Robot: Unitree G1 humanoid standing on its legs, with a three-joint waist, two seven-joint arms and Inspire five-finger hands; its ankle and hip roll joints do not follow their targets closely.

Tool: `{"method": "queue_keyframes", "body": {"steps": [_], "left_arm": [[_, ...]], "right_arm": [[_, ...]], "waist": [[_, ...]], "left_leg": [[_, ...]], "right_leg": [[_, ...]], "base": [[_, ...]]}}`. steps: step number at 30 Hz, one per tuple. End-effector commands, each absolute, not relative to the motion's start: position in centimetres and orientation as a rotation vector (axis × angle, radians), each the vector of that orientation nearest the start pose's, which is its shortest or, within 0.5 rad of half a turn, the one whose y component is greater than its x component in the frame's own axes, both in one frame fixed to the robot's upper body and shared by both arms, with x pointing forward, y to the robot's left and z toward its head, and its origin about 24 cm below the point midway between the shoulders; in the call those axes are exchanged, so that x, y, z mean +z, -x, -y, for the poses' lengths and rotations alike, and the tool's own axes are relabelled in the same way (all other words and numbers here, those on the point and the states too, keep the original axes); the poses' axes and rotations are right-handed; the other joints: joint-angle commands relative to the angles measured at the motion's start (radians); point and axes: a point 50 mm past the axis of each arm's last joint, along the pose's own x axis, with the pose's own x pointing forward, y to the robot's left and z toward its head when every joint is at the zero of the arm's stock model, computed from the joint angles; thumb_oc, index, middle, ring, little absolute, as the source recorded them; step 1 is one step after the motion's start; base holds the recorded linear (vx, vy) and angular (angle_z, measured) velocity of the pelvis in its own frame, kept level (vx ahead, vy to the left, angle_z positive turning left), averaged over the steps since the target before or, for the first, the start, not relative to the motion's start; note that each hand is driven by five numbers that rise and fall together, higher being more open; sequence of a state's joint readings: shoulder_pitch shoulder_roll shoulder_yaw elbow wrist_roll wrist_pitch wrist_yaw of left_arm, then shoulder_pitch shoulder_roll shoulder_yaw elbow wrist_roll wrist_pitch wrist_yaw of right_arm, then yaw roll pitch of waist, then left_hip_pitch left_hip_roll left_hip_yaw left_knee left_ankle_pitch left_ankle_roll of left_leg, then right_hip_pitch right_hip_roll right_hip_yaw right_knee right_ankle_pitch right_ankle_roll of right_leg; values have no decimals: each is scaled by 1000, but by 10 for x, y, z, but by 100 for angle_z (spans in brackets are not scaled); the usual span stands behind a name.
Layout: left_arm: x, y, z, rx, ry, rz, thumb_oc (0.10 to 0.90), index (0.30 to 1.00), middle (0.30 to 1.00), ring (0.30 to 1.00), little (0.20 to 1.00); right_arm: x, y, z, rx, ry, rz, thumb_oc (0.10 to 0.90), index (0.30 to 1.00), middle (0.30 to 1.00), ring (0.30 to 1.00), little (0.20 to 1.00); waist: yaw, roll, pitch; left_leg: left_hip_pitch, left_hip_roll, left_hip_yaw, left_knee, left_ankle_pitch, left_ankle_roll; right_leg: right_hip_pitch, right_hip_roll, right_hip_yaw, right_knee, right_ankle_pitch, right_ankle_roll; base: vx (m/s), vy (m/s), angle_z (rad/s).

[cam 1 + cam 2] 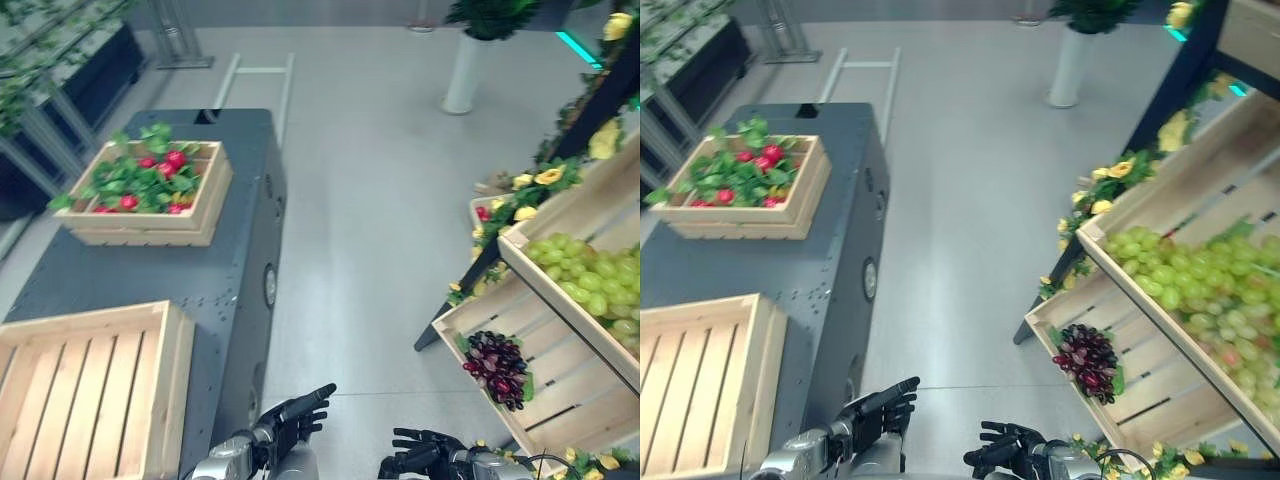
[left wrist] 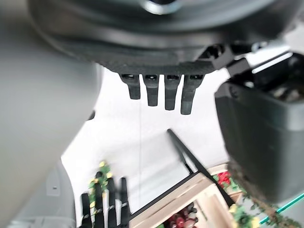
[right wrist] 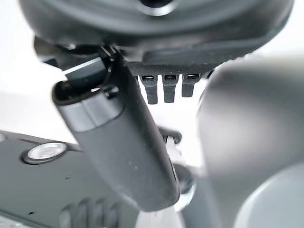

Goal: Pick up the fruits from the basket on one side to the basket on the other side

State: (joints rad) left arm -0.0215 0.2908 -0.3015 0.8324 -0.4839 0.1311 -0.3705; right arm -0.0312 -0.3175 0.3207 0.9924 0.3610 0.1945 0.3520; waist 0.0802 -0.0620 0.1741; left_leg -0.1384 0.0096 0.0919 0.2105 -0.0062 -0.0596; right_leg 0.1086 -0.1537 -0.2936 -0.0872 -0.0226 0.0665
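Both hands low and empty, fingers relaxed.
Left hand point(image 1: 290, 418) at 6 o'clock, right hand point(image 1: 425, 450) beside it; dark grapes point(image 1: 496, 368) at 4 in shelf crate point(image 1: 560, 385); empty crate point(image 1: 90, 385) at 8.

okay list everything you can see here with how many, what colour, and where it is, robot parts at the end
Slatted wooden crate, no fruit: one, pale, near left, on cabinet.
Wooden crate of red fruit and green leaves: one, far left, on cabinet.
Dark grey metal cabinet: one, left.
Dark purple grape bunch: one, lower right shelf crate.
Green grape pile: one, upper right shelf crate.
White pedestal with plant: one, far.
Left hand: dark, open, bottom centre.
Right hand: dark, open, bottom.
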Motion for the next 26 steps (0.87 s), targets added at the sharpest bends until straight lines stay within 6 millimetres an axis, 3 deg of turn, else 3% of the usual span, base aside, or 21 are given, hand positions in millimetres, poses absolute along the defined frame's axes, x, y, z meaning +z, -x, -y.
{"method": "queue_keyframes", "body": {"steps": [1, 3, 4, 7, 15, 26], "left_arm": [[-118, -169, -182, -384, 240, -920, 800, 900, 900, 900, 900], [-120, -164, -184, -402, 232, -943, 800, 900, 900, 900, 900], [-122, -161, -186, -410, 213, -964, 800, 900, 900, 900, 900], [-127, -157, -184, -426, 212, -992, 800, 900, 900, 900, 900], [-134, -146, -194, -420, 165, -1067, 800, 900, 900, 900, 900], [-136, -152, -188, -337, 176, -1064, 800, 900, 900, 900, 900]], "right_arm": [[-135, -151, 216, 201, -90, -1085, 800, 900, 900, 900, 900], [-137, -146, 219, 203, -65, -1090, 800, 900, 900, 900, 900], [-139, -141, 218, 192, -79, -1089, 800, 900, 900, 900, 900], [-141, -140, 212, 156, -131, -1069, 800, 900, 900, 900, 900], [-144, -138, 193, 215, -151, -1083, 800, 900, 900, 900, 900], [-144, -144, 183, 201, -113, -1080, 800, 900, 900, 900, 900]], "waist": [[-8, 12, 6], [-18, 22, -9], [-31, 39, -26], [-40, 66, -44], [-56, 84, -41], [-54, 70, -36]], "left_leg": [[92, -23, -2, 1, -121, 27], [125, 4, 18, -70, -92, 17], [161, 39, 47, -172, -43, -3], [203, 47, 65, -287, 3, -20], [250, 7, 86, -289, -36, 25], [245, -8, 100, -257, -61, 59]], "right_leg": [[-79, 61, 47, 59, 29, 2], [-76, 68, 38, 53, 27, 2], [-68, 71, 17, 40, 27, 6], [-57, 55, -11, 32, 33, 25], [-95, -27, -13, 104, 58, 96], [-110, -47, 0, 124, 66, 110]], "base": [[-3, 45, 55], [24, 97, 67], [44, 151, 76], [61, 228, 70], [35, 208, 11], [-39, 37, -3]]}}
